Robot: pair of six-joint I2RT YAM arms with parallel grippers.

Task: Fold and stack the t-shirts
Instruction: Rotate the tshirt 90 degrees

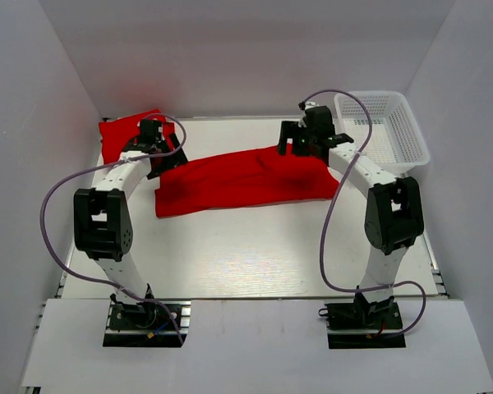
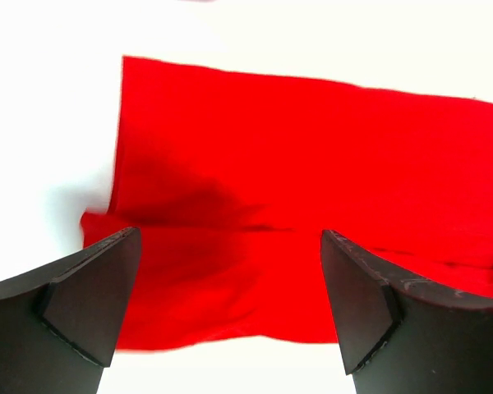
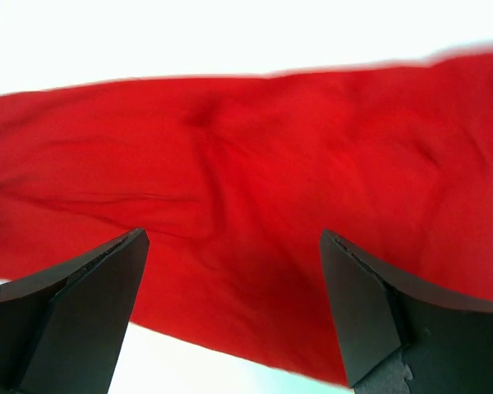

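A red t-shirt (image 1: 238, 182), folded into a long band, lies across the middle of the table. It fills the left wrist view (image 2: 312, 156) and the right wrist view (image 3: 255, 197). A second red t-shirt (image 1: 119, 135) lies folded at the far left corner. My left gripper (image 1: 160, 156) is open and empty above the band's left end. My right gripper (image 1: 300, 144) is open and empty above the band's right far edge. Neither gripper holds cloth.
A white plastic mesh basket (image 1: 394, 131) stands at the far right, close behind my right arm. White walls enclose the table on three sides. Purple cables loop off both arms.
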